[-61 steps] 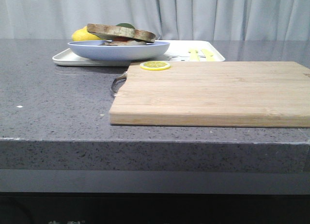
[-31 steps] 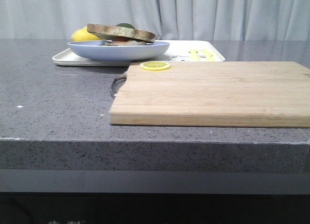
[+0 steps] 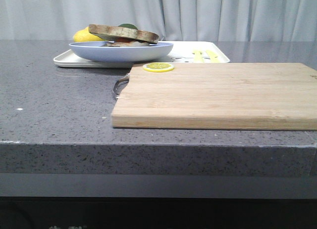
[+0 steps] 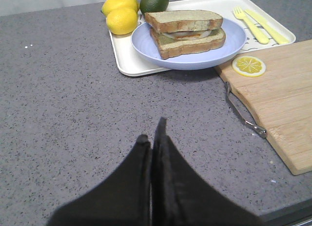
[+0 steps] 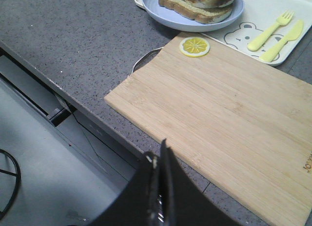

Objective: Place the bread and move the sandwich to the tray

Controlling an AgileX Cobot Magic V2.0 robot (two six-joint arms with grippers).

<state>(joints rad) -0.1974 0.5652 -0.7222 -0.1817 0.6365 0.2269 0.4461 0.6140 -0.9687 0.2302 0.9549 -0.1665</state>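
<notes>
Black left gripper [image 4: 152, 138] jaws pressed together, holding nothing, above bare grey counter [image 4: 63, 104]; right gripper [image 5: 161, 160] likewise closed and empty over the bamboo board's [image 5: 234, 113] near edge. Sandwich [image 4: 185, 33] on blue plate [image 4: 229, 45] sits on white tray [image 4: 124, 60], at 12 o'clock from left gripper.

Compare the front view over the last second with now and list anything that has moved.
Nothing has visibly moved. The sandwich sits on its blue plate on the tray, the lemon slice lies on the cutting board, and no arm enters the front view, as before.
</notes>
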